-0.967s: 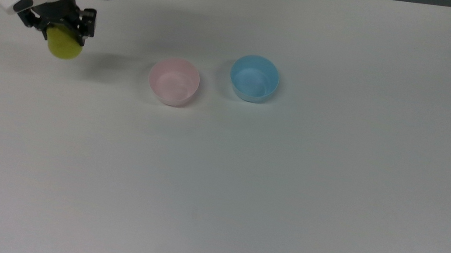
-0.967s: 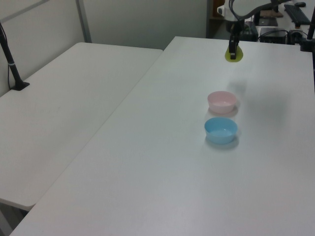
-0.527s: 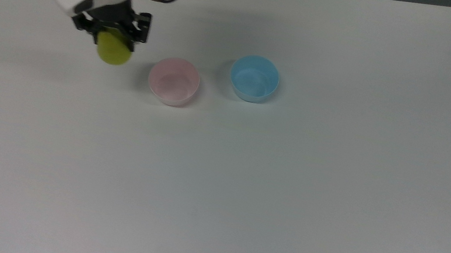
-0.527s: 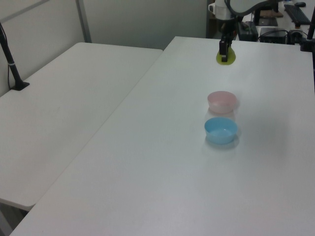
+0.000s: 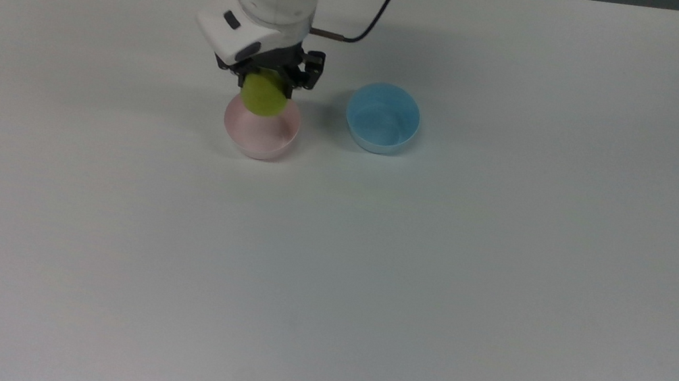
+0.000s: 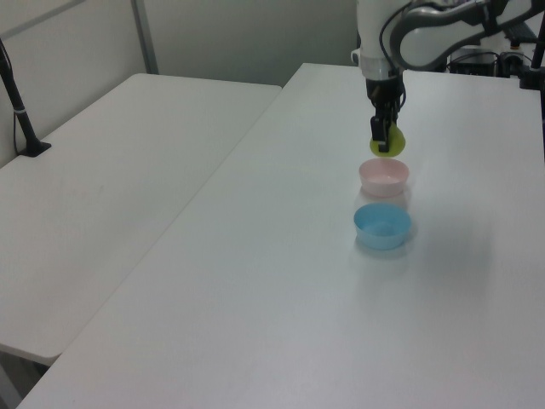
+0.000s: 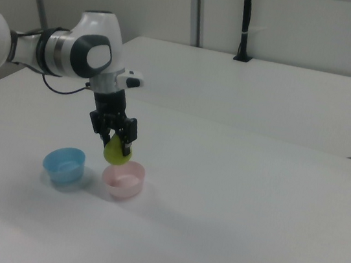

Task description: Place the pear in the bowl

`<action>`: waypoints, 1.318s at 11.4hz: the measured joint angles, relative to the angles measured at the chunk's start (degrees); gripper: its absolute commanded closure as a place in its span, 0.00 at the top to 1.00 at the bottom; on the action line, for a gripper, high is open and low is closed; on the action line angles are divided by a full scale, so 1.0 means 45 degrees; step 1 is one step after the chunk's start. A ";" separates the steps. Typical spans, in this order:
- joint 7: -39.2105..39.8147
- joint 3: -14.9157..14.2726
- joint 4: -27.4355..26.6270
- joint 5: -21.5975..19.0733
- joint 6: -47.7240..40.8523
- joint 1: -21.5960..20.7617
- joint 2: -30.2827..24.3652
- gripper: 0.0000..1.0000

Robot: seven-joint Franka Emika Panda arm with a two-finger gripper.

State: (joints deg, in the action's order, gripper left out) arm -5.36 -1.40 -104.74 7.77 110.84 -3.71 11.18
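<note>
Hanging above the far rim of the bowl (image 5: 261,124), the gripper (image 5: 268,82) has its fingers clenched on the pear (image 5: 264,95), which is held clear of the bench (image 5: 370,255) and not yet inside the bowl. In the top view the yellow-green fruit overlaps the upper edge of the pale pink bowl; in the right view the pear (image 7: 118,151) sits just above and slightly to the right view's left of the bowl (image 7: 123,180), with a gap of air between them. The left view shows the pear (image 6: 387,144) below the dark gripper (image 6: 381,136) and just above the bowl (image 6: 384,177). A light blue bowl (image 5: 383,118) stands just beside the pink one, apart from it, on the top view's right. The white arm (image 7: 75,52) reaches in from the right view's left, and a black cable (image 5: 371,15) trails from its wrist.
</note>
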 measured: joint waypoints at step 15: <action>-0.0198 -0.0201 -0.1793 0.0000 0.3511 0.0144 0.0925 1.00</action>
State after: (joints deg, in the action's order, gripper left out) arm -6.26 -2.30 -112.81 7.77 126.64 -3.06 15.34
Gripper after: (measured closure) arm 0.031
